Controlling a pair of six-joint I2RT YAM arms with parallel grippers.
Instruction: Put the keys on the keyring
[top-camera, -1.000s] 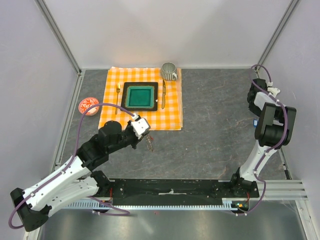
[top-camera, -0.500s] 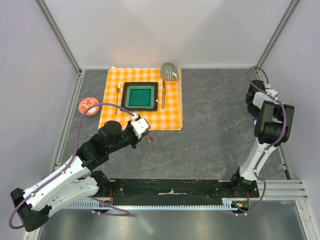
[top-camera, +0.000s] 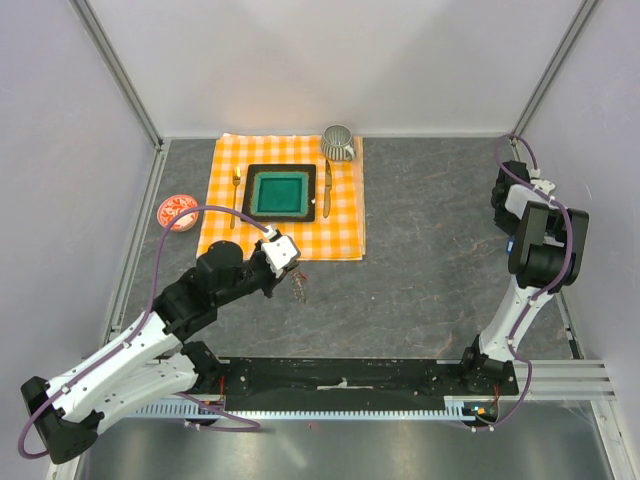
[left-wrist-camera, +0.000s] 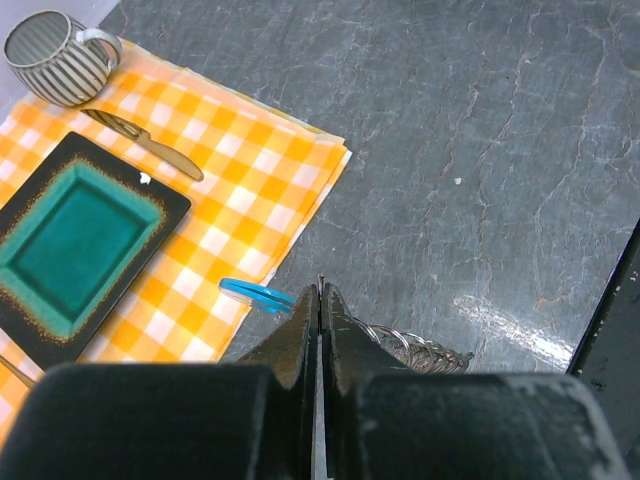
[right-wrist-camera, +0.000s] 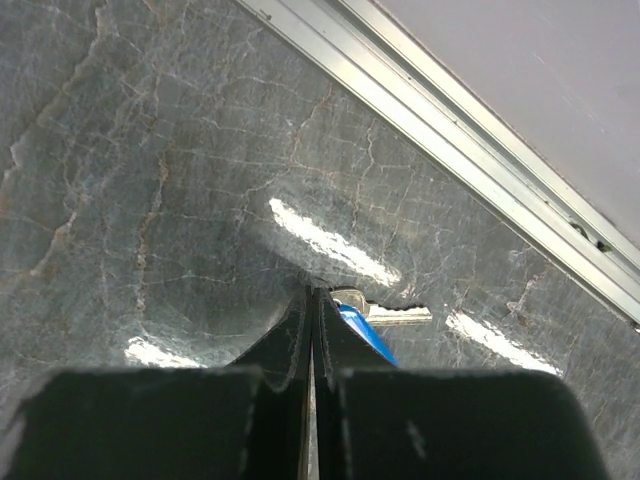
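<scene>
Keyring (top-camera: 298, 285) first, from the top view: a small silvery tangle dangling under the left gripper (top-camera: 288, 268), just off the near corner of the checked cloth (top-camera: 340, 225). The right arm (top-camera: 545, 250) reaches out to the table's far right edge, well apart. The right grip can't be read from up here.

Left wrist view now: the jaws are pressed together with no gap. Coils of the ring poke out right beside the fingertips, and a blue tag (left-wrist-camera: 255, 293) shows on the other side. I'd say it's pinching the ring.

Right wrist view: the right gripper (right-wrist-camera: 312, 300) has its jaws together too. A key (right-wrist-camera: 385, 318) with a blue head lies on the table right at the tips, near the metal rail (right-wrist-camera: 470, 180). Pinched or merely touched? Cannot tell. Only this view shows that key clearly.

The step in hand looks like picking up the key. Next it must be carried across to the ring and threaded on.
</scene>
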